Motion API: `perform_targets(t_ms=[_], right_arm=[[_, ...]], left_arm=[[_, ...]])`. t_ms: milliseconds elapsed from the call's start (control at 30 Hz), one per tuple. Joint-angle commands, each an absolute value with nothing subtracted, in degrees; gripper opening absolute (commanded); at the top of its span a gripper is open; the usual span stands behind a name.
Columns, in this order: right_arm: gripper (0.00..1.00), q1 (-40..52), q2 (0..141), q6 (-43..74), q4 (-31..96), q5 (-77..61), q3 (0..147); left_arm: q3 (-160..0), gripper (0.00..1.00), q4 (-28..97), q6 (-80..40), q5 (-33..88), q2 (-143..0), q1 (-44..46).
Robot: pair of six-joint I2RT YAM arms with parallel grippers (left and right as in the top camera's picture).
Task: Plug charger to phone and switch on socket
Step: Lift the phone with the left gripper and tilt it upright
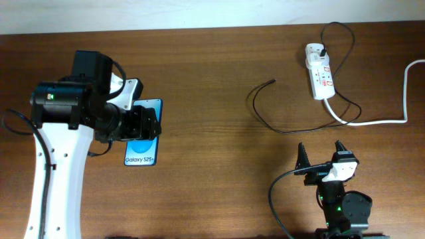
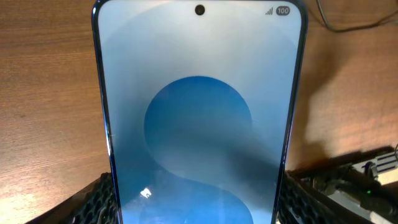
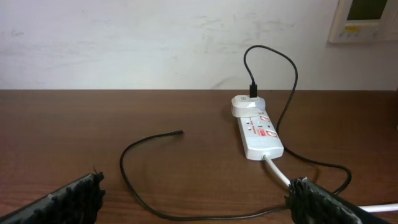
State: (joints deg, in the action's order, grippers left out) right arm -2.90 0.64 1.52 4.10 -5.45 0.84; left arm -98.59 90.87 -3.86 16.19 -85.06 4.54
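Note:
The phone (image 1: 141,154), its blue screen facing up, is held up over the table's left. My left gripper (image 1: 143,125) reaches over its middle. In the left wrist view both fingers (image 2: 93,202) press against the long edges of the phone (image 2: 199,93), so the gripper is shut on it. The charger (image 1: 255,109) curls across mid-table, its free plug tip (image 1: 271,81) bare and its other end in the socket (image 1: 320,78) at the back right. My right gripper (image 1: 322,156) hovers open at the front right, well short of the charger (image 3: 124,174) and the socket (image 3: 261,134).
A thick white cord (image 1: 372,121) runs from the socket to the right edge, crossing just ahead of my right fingers (image 3: 323,202). A white wall backs the table. A wall panel (image 3: 364,18) hangs at the upper right.

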Motion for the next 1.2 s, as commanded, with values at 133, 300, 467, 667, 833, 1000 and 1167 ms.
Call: perform_targets(t_ms=[133,300,467,667,833,1000,1167], right_arm=[[0.98,-2.7,0.3,2.0,4.1,-5.3,0.3],[0.98,-2.7,0.3,2.0,4.1,-5.3,0.3],[0.98,-2.7,0.3,2.0,4.1,-5.3,0.3],[0.99,-2.7,0.3,2.0,4.1,-5.3,0.3],[0.98,-2.7,0.3,2.0,4.1,-5.3,0.3],[0.98,-2.7,0.3,2.0,4.1,-5.3,0.3],[0.98,-2.7,0.3,2.0,4.1,-5.3,0.3]], left_arm=[[-90.5,0.39,85.0,-7.1,18.3,-83.8,4.5],[-80.1,0.39,77.2,-7.3,24.6,-83.8,4.5],[-73.4,0.39,71.3,-11.3,25.3,-83.8,4.5],[-70.2,0.38,66.8,-17.7,25.3,-83.8,4.5],[-70.2,0.36,65.2,-24.3,25.3,-83.8,5.3],[-70.2,0.36,62.9,-28.2,25.0,-83.8,8.6],[-70.2,0.37,62.3,-31.9,20.4,-83.8,11.2]])
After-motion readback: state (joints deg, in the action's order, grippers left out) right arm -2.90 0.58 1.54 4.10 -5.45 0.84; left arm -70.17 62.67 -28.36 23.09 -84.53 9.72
